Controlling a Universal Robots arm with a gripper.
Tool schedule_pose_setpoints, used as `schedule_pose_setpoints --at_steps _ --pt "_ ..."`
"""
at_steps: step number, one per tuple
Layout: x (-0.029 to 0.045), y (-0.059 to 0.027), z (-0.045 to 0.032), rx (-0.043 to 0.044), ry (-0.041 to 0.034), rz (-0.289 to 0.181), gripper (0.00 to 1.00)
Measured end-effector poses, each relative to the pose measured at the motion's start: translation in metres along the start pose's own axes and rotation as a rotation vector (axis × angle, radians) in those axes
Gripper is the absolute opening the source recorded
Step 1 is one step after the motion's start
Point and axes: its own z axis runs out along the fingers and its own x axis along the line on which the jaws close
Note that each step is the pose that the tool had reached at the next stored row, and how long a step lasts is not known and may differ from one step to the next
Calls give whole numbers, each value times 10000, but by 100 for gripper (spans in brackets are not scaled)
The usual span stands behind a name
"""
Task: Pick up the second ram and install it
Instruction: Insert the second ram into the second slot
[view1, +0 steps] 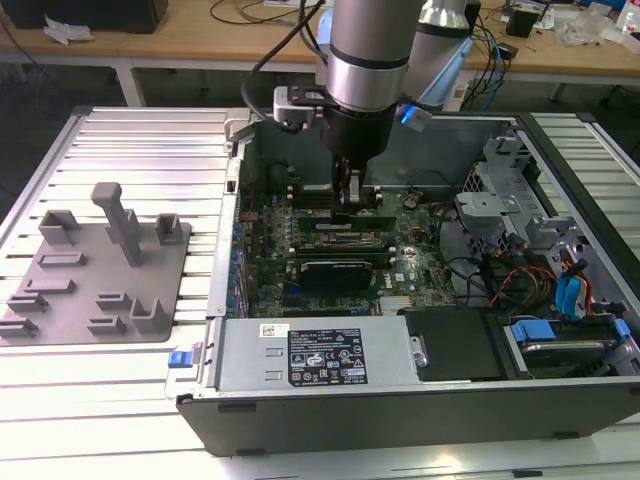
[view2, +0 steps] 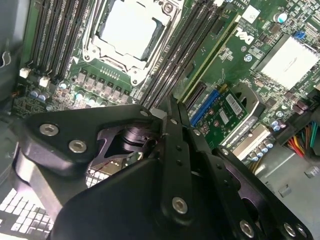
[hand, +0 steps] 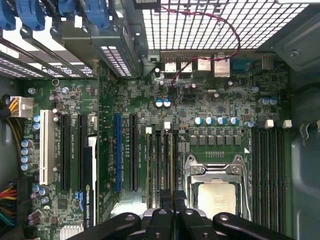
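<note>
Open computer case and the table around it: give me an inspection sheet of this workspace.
Surface: ribbed white table, carrying the open case.
Job's things: a green ram stick is held in the claw; first or second, unclear.
Clutter: grey plastic fixture on the exterior view's left.
Grippers: claw low inside the case, over the motherboard.
Cables: red and black wires inside the case.
Surroundings: wooden bench behind.
</note>
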Motion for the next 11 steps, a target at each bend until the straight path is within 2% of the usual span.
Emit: schedule_pose_setpoints --at_steps 6,11 --pt "-3 -5 121 7 17 -33 9" --pt "-4 -7 183 12 50 -250 9"
